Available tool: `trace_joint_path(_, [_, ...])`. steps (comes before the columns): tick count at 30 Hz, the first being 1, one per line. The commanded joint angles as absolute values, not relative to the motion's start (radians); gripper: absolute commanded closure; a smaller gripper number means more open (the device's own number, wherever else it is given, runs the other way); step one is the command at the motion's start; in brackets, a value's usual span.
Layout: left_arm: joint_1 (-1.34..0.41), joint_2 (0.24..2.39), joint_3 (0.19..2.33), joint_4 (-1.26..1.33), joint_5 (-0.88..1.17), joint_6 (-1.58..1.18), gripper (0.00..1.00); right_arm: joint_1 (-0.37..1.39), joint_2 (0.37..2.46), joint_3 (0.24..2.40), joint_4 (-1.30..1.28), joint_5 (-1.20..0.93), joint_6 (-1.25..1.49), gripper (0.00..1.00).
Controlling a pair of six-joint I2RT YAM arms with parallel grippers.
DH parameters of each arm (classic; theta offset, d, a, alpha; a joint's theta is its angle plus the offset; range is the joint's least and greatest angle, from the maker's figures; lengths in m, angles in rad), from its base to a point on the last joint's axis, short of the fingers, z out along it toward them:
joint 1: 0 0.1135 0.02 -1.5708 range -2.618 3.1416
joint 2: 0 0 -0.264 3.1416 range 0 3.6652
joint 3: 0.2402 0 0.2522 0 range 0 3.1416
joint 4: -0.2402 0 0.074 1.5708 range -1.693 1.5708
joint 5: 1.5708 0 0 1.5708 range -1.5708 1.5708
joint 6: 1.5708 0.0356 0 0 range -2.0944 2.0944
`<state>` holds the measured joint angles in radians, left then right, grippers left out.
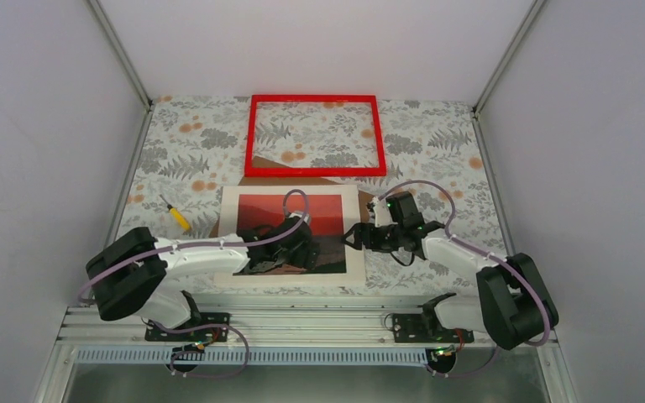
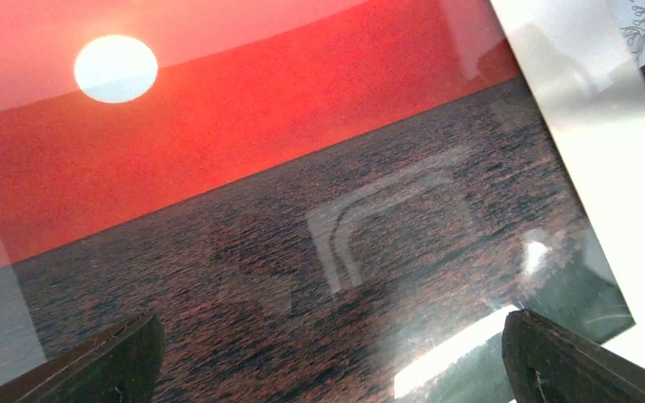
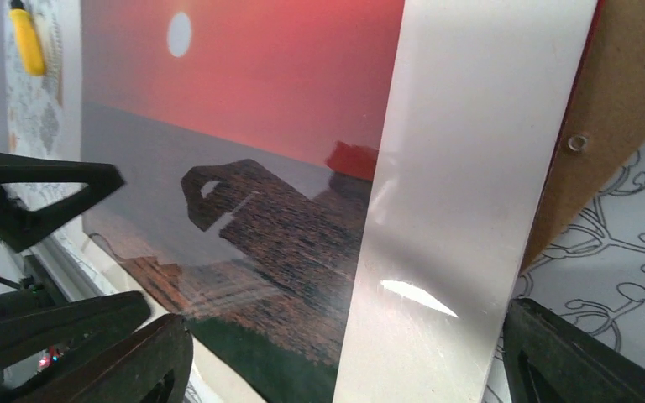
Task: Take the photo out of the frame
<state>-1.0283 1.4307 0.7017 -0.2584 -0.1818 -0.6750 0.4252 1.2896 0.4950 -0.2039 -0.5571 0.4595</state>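
We find the photo (image 1: 323,214) flat on the near worktop (image 1: 437,143), long axis left-to-right, apart from the frame (image 1: 315,171) beyond, directly beneath the spread left pincer (image 2: 329,323), the right pincer (image 3: 340,323), likewise spread, over its white mat (image 3: 470,168) edge.

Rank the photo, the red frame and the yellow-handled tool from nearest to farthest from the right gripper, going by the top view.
1. The photo: immediately to the left of the right gripper, at the near middle of the table.
2. The red frame: farther back, toward the far side of the table.
3. The yellow-handled tool: far left, beyond the photo.
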Motion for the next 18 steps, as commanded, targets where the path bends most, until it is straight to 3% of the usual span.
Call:
trace_joint_path(1, [-1.033, 1.456, 0.681, -0.177, -0.171, -0.721, 0.0, 0.434, 1.233, 0.495, -0.185, -0.605, 0.477, 0.18])
trace_joint_path(18, [-0.942, 1.485, 0.643, -0.179, -0.126, -0.747, 0.0, 0.433, 1.206, 0.495, -0.176, -0.626, 0.463, 0.18])
